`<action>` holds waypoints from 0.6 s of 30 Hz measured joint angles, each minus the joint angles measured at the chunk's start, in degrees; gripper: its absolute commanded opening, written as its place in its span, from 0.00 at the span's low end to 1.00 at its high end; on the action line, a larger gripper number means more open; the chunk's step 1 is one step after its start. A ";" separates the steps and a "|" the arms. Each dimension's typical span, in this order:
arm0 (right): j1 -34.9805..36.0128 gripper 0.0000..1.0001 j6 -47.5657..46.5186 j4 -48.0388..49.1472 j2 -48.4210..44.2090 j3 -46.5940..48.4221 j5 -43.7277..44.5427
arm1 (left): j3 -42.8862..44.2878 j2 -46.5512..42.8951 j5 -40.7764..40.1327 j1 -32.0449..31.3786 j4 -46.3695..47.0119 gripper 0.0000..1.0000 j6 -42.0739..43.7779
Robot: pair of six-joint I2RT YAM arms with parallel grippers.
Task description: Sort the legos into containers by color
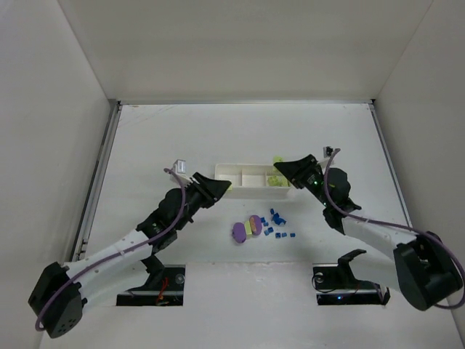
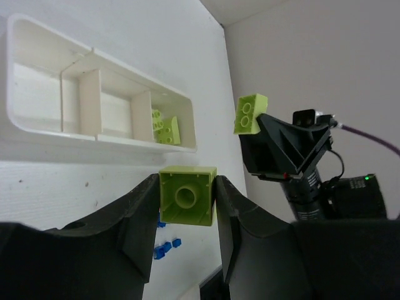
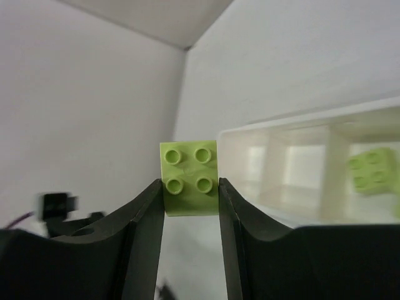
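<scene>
Nearest the bases, a rounded purple plastic piece [image 1: 238,232] and tiny dark-blue plastic bricks [image 1: 278,222] lie loose. Beyond, the left gripper [image 2: 186,187] clamps one yellow-green plastic block [image 2: 186,199] and the right gripper [image 3: 189,187] clamps a second yellow-green block [image 3: 189,177], near either end of the long white plastic tray [image 1: 247,166]. The tray's right-end compartment holds more yellow-green blocks [image 1: 274,180].

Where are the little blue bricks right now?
Top view: the blue bricks lie loose just right of the purple piece, in front of the white tray.
</scene>
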 measured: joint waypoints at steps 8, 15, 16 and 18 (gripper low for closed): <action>2.93 0.29 -21.16 -28.28 -3.17 9.66 14.80 | 9.33 15.12 -7.19 -8.04 0.22 0.09 7.58; 3.65 0.29 -28.50 -34.88 3.78 12.13 18.91 | 16.06 25.31 -8.83 -9.40 0.70 0.10 10.69; 3.72 0.30 -29.03 -35.36 4.68 12.31 19.34 | 16.83 26.43 -8.90 -9.44 0.81 0.10 10.95; 4.09 0.33 -29.86 -36.13 6.14 12.72 20.55 | 18.08 28.28 -8.94 -9.55 1.16 0.10 11.23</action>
